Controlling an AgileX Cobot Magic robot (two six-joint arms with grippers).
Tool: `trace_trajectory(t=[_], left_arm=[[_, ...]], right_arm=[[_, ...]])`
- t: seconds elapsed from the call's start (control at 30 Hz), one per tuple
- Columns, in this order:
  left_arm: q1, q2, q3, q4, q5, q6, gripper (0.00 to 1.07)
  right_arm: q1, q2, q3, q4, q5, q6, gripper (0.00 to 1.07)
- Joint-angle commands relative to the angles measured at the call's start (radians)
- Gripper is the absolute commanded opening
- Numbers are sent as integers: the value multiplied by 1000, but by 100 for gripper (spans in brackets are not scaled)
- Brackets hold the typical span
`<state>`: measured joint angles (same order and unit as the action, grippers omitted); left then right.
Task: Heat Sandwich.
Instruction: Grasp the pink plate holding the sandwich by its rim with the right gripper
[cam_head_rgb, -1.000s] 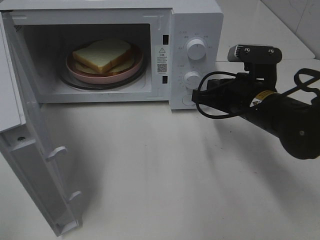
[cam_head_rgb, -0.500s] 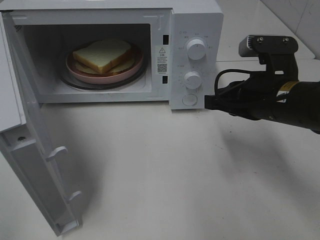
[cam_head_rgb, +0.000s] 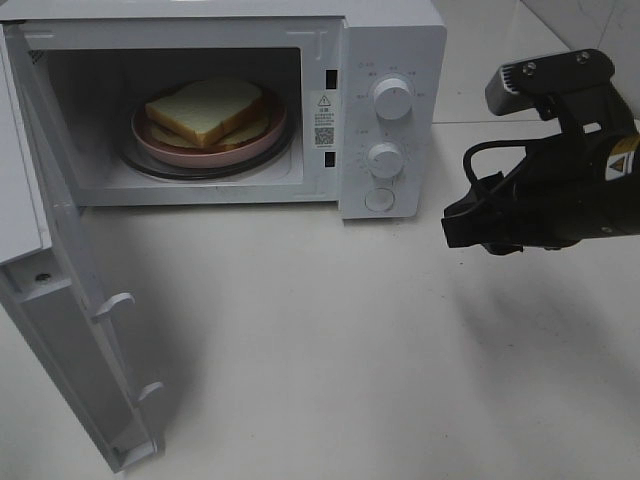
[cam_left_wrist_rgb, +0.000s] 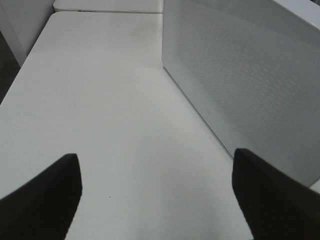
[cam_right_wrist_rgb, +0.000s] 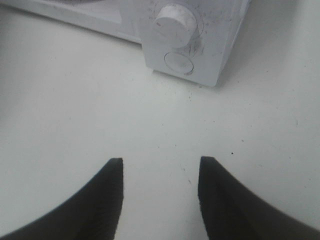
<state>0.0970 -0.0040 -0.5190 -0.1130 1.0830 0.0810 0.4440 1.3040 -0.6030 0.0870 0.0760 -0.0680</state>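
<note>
At the left, the microwave door (cam_head_rgb: 80, 330) hung wide open, so shutting it was, I'd judge, the step you owed before any heating. Your left pincer (cam_left_wrist_rgb: 155, 165) stood with jaws spread wide and empty near a perforated white panel (cam_left_wrist_rgb: 240, 75), probably that door's outer face. You would have done well to push flat against it and follow through until it latched. Inside, the sandwich (cam_head_rgb: 207, 110) lay on its pink plate (cam_head_rgb: 160, 150), clear of the door's swing. Rightward, your right pincer (cam_right_wrist_rgb: 160, 162) hovered over the surface (cam_head_rgb: 320, 350) beside the lower knob (cam_head_rgb: 385, 158), jaws parted, holding nothing.
</note>
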Motion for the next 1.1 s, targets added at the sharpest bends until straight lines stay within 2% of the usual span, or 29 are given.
trace_trajectory(t=[0.03, 0.17, 0.33, 0.4, 0.43, 0.47, 0.57, 0.6, 0.7, 0.77, 0.9, 1.1], left_arm=[[2, -17, 3, -1, -14, -5, 78], [2, -17, 3, -1, -14, -5, 78], [2, -17, 3, -1, -14, -5, 78], [2, -17, 3, -1, -14, -5, 78], [2, -17, 3, -1, -14, -5, 78], [2, -17, 3, -1, -14, -5, 78], [2, -17, 3, -1, -14, -5, 78], [2, -17, 3, -1, -14, -5, 78], [2, -17, 3, -1, -14, -5, 78], [2, -17, 3, -1, -14, -5, 78], [2, -17, 3, -1, -14, -5, 78], [2, -17, 3, -1, -14, -5, 78]], right_arm=[[1, -12, -31, -7, 88, -55, 50], [1, -12, -173, -7, 309, -231, 50], [1, -12, -244, -7, 370, -366, 55], [1, -12, -267, -7, 383, -444, 62], [1, -12, -283, -6, 390, -519, 70], [1, -12, -283, -6, 390, -519, 70], [1, -12, -292, -6, 396, -655, 81], [1, -12, -292, -5, 397, -769, 81], [1, -10, -292, 6, 394, -868, 79], [1, -5, -298, 61, 396, -931, 76], [1, 14, -318, 132, 410, -937, 76], [9, 66, -371, 144, 479, -944, 76]])
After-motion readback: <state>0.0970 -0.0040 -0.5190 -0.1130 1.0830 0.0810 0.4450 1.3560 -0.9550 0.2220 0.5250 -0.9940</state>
